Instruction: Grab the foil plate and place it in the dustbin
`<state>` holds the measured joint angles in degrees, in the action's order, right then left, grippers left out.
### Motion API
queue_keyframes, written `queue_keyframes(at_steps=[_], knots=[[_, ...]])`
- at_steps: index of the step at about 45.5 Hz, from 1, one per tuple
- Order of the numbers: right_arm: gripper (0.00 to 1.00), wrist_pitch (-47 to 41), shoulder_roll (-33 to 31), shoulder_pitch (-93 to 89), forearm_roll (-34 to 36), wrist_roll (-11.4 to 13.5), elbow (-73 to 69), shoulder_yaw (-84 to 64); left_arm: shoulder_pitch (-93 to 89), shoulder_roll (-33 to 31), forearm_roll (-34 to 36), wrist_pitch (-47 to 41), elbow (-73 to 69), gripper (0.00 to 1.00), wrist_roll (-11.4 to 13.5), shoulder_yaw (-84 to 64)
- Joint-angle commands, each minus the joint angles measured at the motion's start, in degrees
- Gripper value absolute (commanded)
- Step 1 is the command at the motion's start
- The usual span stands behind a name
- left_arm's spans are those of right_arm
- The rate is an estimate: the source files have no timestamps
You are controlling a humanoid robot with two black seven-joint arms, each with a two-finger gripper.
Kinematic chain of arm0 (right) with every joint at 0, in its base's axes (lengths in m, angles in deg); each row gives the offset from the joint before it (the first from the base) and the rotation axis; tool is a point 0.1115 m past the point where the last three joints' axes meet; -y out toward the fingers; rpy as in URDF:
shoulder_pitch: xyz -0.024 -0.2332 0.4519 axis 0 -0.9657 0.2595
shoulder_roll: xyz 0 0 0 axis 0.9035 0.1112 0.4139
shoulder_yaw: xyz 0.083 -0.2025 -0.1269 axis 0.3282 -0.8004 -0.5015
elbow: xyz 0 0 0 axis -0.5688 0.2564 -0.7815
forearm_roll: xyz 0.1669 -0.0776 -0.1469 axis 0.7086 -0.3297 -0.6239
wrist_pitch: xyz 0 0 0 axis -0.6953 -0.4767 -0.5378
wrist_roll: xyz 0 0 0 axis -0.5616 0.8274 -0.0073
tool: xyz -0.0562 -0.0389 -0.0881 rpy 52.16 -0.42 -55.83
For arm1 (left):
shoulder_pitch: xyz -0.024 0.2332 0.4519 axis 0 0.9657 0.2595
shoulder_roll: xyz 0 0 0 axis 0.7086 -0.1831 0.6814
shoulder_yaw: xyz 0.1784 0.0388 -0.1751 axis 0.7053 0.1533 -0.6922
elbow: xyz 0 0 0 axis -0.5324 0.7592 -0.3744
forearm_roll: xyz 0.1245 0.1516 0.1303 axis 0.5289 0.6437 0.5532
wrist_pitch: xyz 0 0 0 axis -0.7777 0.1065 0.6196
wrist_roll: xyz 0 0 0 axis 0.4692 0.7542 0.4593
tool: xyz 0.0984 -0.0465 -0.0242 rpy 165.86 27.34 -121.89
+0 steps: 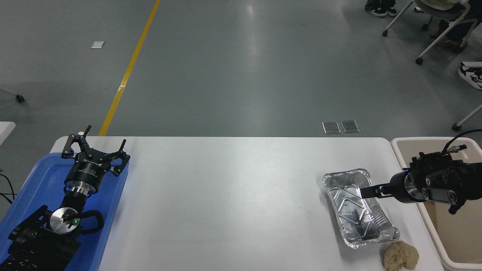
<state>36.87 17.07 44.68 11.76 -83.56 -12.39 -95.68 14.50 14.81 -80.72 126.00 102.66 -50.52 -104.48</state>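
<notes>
White table (233, 195): paper ball (401, 255) seemingly touching foil plate (357, 207).

Desk (226, 195) open left of foil plate (356, 207); paper ball (401, 255) crowds its near corner, dustbin (425, 222) flanks right.

We see the foil plate (357, 209), a shiny, shallow silver tray with a ribbed bottom, lying flat and open side up just left of the dustbin (448, 241). The dustbin is a large beige rectangular tub.
</notes>
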Motion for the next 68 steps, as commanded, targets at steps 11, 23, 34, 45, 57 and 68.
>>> queue_keyframes(at_steps=[11,23,34,45,57,68], knots=[[0.78,0.16,2.11,-4.93,-0.03,-0.09,3.18,1.30,-0.03,-0.08,0.00,0.00,0.00,0.99,0.00,0.00],[0.38,0.16,2.20,-5.02,-0.03,-0.27,3.01,1.30,-0.03,0.01,0.00,0.00,0.00,0.99,0.00,0.00],[0.00,-0.02,1.76,-4.32,0.32,-0.53,2.31,1.22,-0.03,0.01,0.00,0.00,0.00,0.99,-0.08,0.09],[0.00,-0.28,0.53,2.00,1.02,-2.11,-3.31,0.08,-0.03,0.01,0.00,0.00,0.00,0.99,-0.08,0.09],[0.00,-2.39,-8.61,28.79,1.11,-2.29,-23.43,-11.43,-0.03,0.01,0.00,0.00,0.09,0.99,-0.17,0.09],[0.00,-8.36,-10.46,58.94,1.02,-3.51,-35.05,-22.68,-0.12,0.01,0.00,0.00,0.00,0.99,-0.17,0.09]])
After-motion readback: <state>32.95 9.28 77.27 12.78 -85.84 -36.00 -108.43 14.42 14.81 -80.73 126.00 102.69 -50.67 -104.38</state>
